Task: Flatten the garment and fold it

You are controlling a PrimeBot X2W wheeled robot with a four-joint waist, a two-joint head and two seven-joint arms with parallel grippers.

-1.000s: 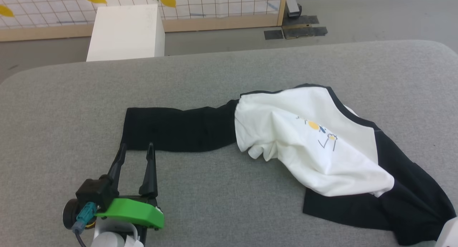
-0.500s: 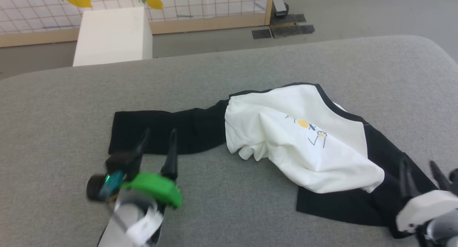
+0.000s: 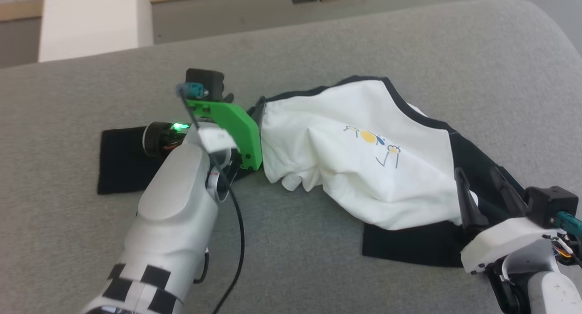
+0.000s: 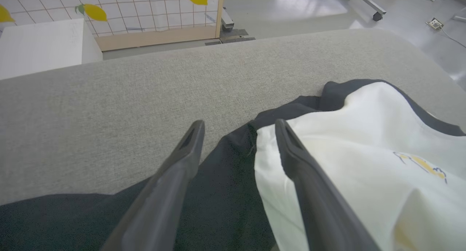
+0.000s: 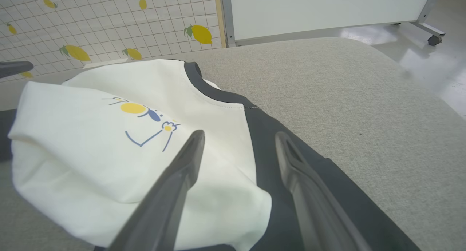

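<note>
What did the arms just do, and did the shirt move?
The left gripper swung forward and right, from the cuff end of the black sleeve to where it meets the white body. The right gripper rose into view over the other sleeve, jaws open. Neither holds anything. The garment lies as before; the camera tilted down.

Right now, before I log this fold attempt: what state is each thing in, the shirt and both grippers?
garment: unfolded, white body bunched up, one black sleeve laid out flat on the grey table.
left gripper: open, holding nothing, over the seam between sleeve and white body.
right gripper: open, holding nothing, over the other black sleeve.
</note>
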